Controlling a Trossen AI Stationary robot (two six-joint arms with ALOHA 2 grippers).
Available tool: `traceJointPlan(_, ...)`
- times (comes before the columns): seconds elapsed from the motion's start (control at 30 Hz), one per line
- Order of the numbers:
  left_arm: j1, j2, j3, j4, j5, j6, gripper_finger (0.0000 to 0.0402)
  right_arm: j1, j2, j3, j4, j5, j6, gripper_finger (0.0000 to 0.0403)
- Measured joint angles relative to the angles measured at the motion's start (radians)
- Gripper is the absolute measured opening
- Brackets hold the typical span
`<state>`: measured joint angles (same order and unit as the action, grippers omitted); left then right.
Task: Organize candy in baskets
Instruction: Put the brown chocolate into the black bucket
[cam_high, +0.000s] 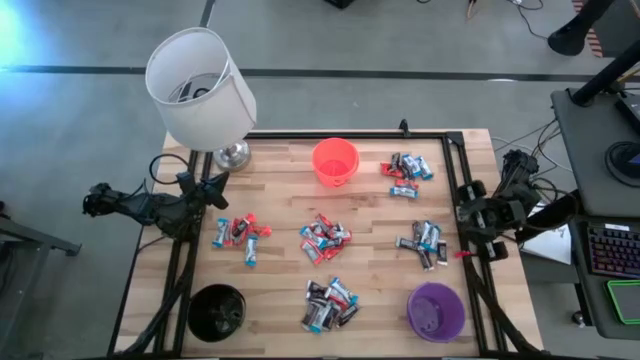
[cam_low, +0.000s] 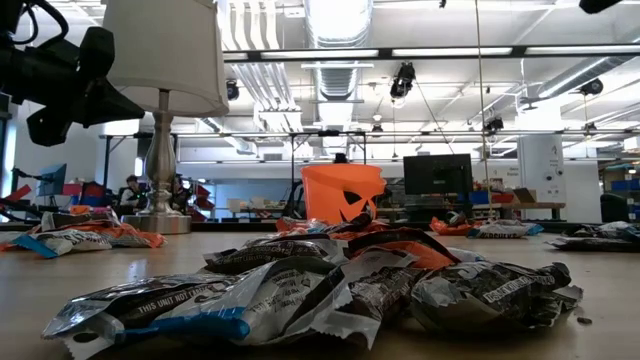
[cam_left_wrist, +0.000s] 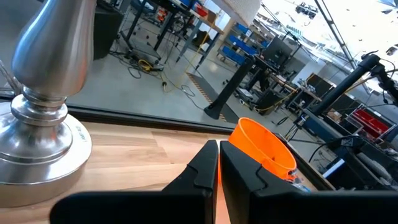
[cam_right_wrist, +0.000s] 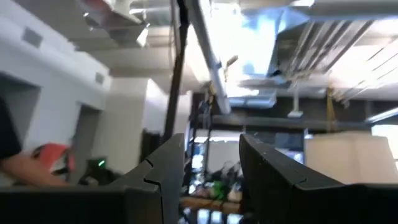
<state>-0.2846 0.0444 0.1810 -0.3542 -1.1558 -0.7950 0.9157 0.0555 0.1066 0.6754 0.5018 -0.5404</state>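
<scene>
A wooden butcher-block table (cam_high: 280, 240) stands on a grey workshop floor, framed by black rails. At its far left corner sits a lamp with a white shade (cam_high: 200, 88) on a silver base (cam_left_wrist: 37, 130).

3 baskets stand on the table. The orange-red basket (cam_high: 335, 162) is near the far edge at the middle. The black basket (cam_high: 217, 311) is at the near left corner, and the purple basket (cam_high: 436, 310) at the near right corner.

The candy lies in 5 loose piles, all on the wood and outside the baskets. 1 pile (cam_high: 240, 233) lies at the left, 1 pile (cam_high: 324, 238) at the centre, and 1 pile (cam_high: 329, 305) at the near middle between the black and purple baskets. Another pile (cam_high: 423, 243) lies at the right and another (cam_high: 409, 175) just right of the orange-red basket. In the low view the nearest wrappers (cam_low: 300, 285) fill the foreground, silver, dark and blue.

The left gripper (cam_high: 212, 187) hovers at the table's left edge near the lamp base, its fingers (cam_left_wrist: 199, 180) pressed nearly together and holding nothing. The right gripper (cam_high: 468, 212) moves at the right edge, pointing away from the table; its fingers (cam_right_wrist: 161, 168) stand narrowly apart, empty.
</scene>
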Motion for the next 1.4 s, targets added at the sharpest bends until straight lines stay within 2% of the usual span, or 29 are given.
traceJointPlan(0.13, 0.000, 0.000, 0.000, 0.001, 0.000, 0.000, 0.0000, 0.000, 0.000, 0.049, -0.013, -0.002, 0.089, 0.0146)
traceJointPlan(0.37, 0.000, 0.000, 0.000, 0.003, -0.001, 0.000, 0.0000, 0.000, 0.005, 0.067, -0.048, -0.005, -0.017, 0.0146)
traceJointPlan(0.7, 0.000, 0.000, 0.000, 0.003, -0.002, 0.001, 0.0000, 0.000, 0.005, 0.087, -0.042, 0.007, 0.024, 0.0146)
traceJointPlan(0.97, 0.000, 0.000, 0.000, 0.003, 0.001, 0.035, 0.0000, 0.000, 0.005, 0.098, -0.042, 0.258, 0.024, 0.0146)
traceJointPlan(1.17, 0.000, 0.000, 0.000, 0.039, 0.117, 0.121, 0.0000, 0.000, 0.005, 0.110, -0.044, 0.287, 0.070, 0.0146)
traceJointPlan(1.4, 0.000, 0.000, 0.000, 0.238, 0.411, 0.278, 0.0000, 0.000, 0.005, 0.127, -0.044, 0.445, 0.097, 0.0146)
